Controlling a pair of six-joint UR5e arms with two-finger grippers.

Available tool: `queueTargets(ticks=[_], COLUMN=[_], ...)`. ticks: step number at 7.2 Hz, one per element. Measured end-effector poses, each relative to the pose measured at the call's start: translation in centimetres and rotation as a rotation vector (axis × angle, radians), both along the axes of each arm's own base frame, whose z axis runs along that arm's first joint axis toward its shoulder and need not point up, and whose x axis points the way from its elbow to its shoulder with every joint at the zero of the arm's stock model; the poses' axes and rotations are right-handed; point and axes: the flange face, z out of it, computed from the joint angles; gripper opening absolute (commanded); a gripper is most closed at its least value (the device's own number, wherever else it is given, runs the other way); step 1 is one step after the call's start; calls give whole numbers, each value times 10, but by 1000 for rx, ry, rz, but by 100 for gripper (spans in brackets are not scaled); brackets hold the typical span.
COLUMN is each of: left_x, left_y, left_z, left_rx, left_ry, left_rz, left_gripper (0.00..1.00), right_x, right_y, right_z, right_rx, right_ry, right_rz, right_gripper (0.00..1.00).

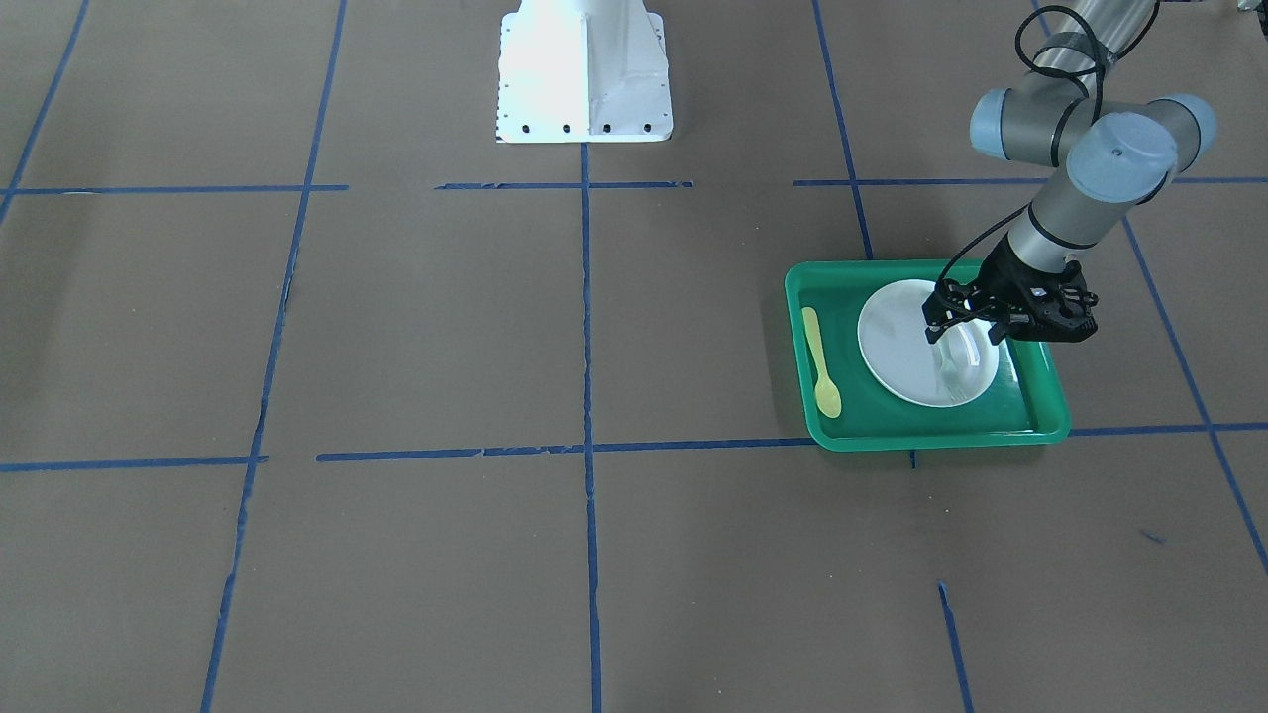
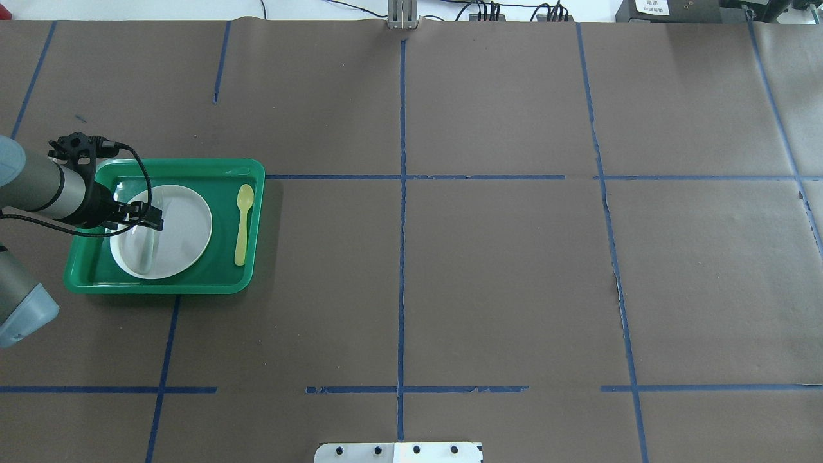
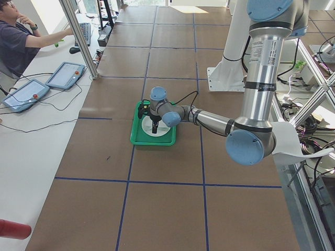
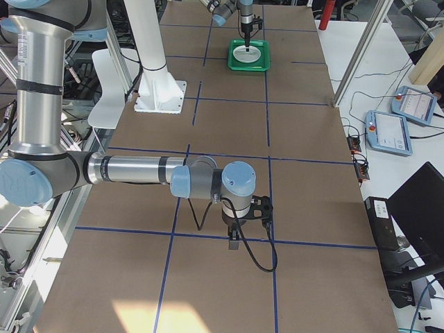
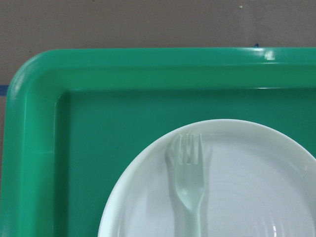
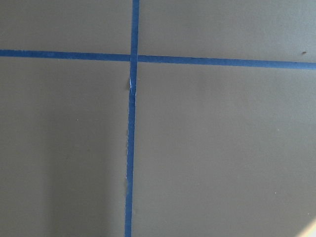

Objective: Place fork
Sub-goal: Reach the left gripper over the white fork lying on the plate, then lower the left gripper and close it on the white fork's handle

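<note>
Our left gripper [image 1: 964,335] hangs over the plate with its fingers spread apart, not touching the fork. The fork [image 5: 190,182] lies flat on the plate [image 5: 247,197] just under the gripper. Its tines are near the plate's rim and its handle runs in toward the middle. The plate sits in the green tray [image 5: 98,123], in the part nearer our left arm. A yellow spoon [image 1: 822,366] lies in the same tray beside the plate, without touching it. The tray rests on the brown bench [image 1: 446,327], close to a blue tape line [image 1: 693,446]. Our right gripper [image 4: 239,236] hangs low over the bench, well apart from the tray; we cannot tell how its fingers stand.
</note>
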Motion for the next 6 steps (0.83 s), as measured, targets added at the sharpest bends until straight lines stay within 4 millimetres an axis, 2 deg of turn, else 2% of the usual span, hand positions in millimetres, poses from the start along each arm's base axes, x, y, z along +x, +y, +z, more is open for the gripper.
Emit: queueTargets(ticks=[3,4,5,6], left_x=[12,14,16,16], left_y=[6,7,7,8], left_z=[6,8,9,9], left_rx=[-9,-12,-13,-14], left_ry=[-8,-11,-13,-14], left_rz=[22,26,28,29], left_gripper=[74,62,59,52], right_x=[0,0,0,0], right_y=[0,0,0,0], right_z=[0,0,0,0], right_rx=[0,0,0,0], right_ry=[0,0,0,0], right_rz=[0,0,0,0], right_gripper=[100,100,100,100])
